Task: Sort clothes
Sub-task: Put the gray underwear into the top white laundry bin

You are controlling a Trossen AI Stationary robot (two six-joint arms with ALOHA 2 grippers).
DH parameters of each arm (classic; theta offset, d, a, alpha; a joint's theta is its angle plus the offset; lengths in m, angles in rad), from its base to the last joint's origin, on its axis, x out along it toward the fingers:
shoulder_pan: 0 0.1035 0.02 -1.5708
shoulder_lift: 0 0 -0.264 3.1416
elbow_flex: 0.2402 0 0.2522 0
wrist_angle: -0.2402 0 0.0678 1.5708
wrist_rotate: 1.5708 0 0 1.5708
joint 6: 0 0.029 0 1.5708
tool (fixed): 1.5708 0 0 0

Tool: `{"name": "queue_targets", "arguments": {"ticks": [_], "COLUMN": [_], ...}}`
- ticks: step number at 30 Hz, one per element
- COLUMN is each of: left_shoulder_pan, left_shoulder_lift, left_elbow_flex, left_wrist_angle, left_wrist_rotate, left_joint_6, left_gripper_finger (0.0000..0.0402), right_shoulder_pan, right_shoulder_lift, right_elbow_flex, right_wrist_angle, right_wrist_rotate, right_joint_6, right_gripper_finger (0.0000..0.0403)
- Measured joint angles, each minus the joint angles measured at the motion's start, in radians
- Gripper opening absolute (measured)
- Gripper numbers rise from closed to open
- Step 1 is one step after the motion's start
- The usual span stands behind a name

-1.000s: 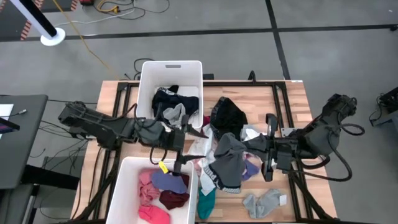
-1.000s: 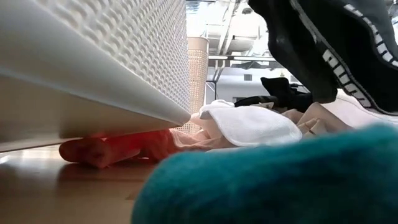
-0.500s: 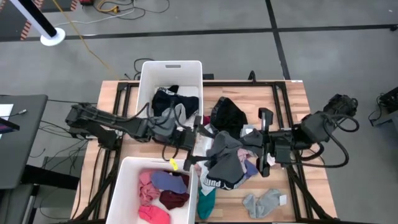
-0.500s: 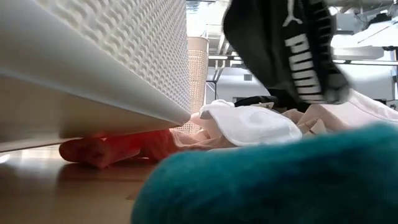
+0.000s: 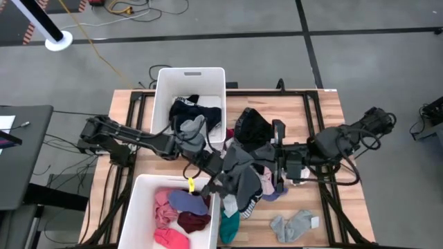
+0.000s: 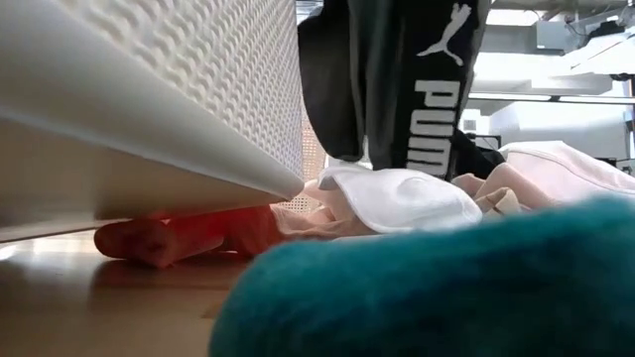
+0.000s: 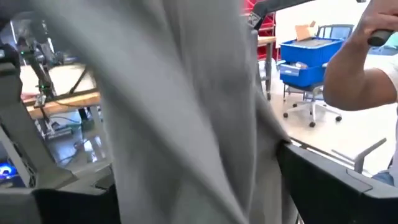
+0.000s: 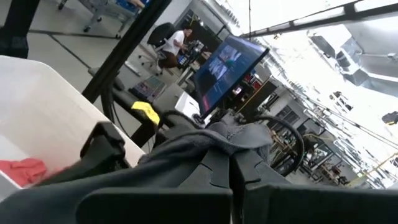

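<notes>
- The right gripper [image 5: 277,160] was pinched on a limp dark-grey fabric garment [image 5: 239,169].
- The left gripper [image 5: 216,174] was spread beside its folds, above the wooden slatted bench [image 5: 325,117].

High view is evenly lit from above, soft short shadows under the arms, sharp across the wooden table [image 5: 325,111]. Low view is backlit: room behind blown out bright, the near teal garment [image 6: 437,288] is out of focus, and a faint sheen lies on the tabletop. Left wrist view is heavily blurred, grey fabric [image 7: 180,112] smeared across the lens; right wrist view has glare from ceiling lights and a bright monitor [image 8: 227,65], with a dark foreground.
</notes>
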Motion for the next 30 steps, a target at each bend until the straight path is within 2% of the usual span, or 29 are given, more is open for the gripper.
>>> {"name": "queue_targets", "arguments": {"ticks": [3, 6, 9, 15, 16, 21, 24, 30], "left_shoulder_pan": [-0.003, -0.007, -0.008, -0.008, -0.008, -0.008, -0.009, -0.012], "left_shoulder_lift": [0.001, 0.001, 0.001, -0.001, -0.001, -0.027, -0.056, -0.127], "left_elbow_flex": [0.000, 0.000, 0.000, 0.000, 0.000, 0.000, 0.000, 0.000], "left_wrist_angle": [0.000, 0.009, 0.000, -0.026, -0.029, -0.079, -0.112, -0.141], "left_wrist_rotate": [-0.002, -0.002, -0.002, -0.012, -0.012, -0.046, -0.071, -0.096], "left_joint_6": [0.021, 0.050, 0.071, 0.087, 0.088, 0.105, 0.119, 0.150], "left_gripper_finger": [0.0292, 0.0249, 0.0187, 0.0029, 0.0016, 0.0006, 0.0005, 0.0004], "right_shoulder_pan": [-0.007, -0.010, -0.010, -0.009, -0.007, 0.004, 0.019, 0.057], "right_shoulder_lift": [0.000, 0.000, 0.000, -0.001, -0.002, -0.003, -0.003, -0.003], "right_elbow_flex": [0.000, 0.000, 0.000, 0.000, 0.000, 0.000, 0.000, 0.000], "right_wrist_angle": [-0.006, -0.008, -0.016, -0.081, -0.094, -0.183, -0.258, -0.425], "right_wrist_rotate": [0.000, 0.000, 0.004, 0.009, 0.010, 0.014, 0.059, 0.140], "right_joint_6": [0.011, 0.024, 0.046, 0.115, 0.129, 0.208, 0.269, 0.415], "right_gripper_finger": [0.0000, 0.0000, 0.0000, 0.0000, 0.0000, 0.0000, 0.0004, 0.0043]}}
